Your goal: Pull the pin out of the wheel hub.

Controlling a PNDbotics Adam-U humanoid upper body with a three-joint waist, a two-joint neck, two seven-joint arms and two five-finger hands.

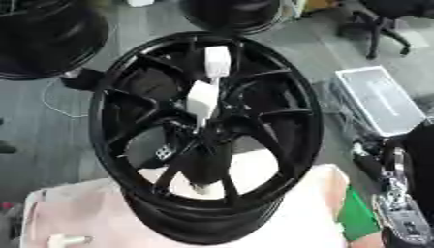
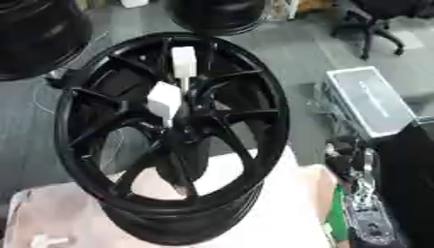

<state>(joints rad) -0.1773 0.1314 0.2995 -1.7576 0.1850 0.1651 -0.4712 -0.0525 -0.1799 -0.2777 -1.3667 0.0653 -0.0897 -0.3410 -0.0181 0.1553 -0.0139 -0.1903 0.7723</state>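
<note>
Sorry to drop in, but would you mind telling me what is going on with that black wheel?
A black wheel stands tilted on a pale cloth-covered table. A white pin assembly still sticks up out of the hub, so it has not been pulled yet. Nothing is touching the pin or the wheel. Part of the robot's right arm shows at the lower right edge, with its hand in view, and the left hand is out of view.
</note>
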